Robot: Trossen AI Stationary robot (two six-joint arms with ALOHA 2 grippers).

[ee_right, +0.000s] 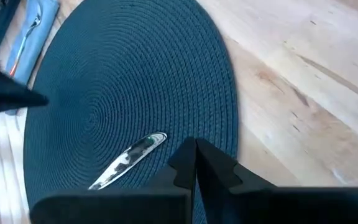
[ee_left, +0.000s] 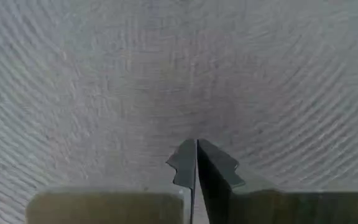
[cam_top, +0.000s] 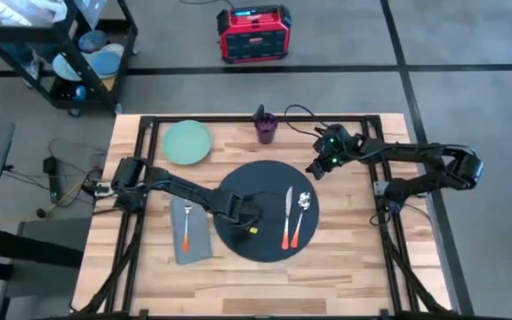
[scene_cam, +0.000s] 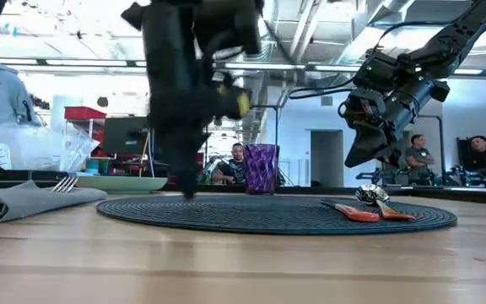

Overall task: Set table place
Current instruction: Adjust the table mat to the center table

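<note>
One round mat (cam_top: 260, 209) under two clenched grippers, left gripper (cam_top: 250, 216) and right gripper (cam_top: 316, 169); one knife (cam_top: 287, 219), one spoon (cam_top: 299, 219).

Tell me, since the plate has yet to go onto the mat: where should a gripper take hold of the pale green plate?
Grip the pale green plate by its rim, at the edge nearest the mat, coming down from above. It lies flat on the table, so only the thin raised rim likely offers purchase.
</note>
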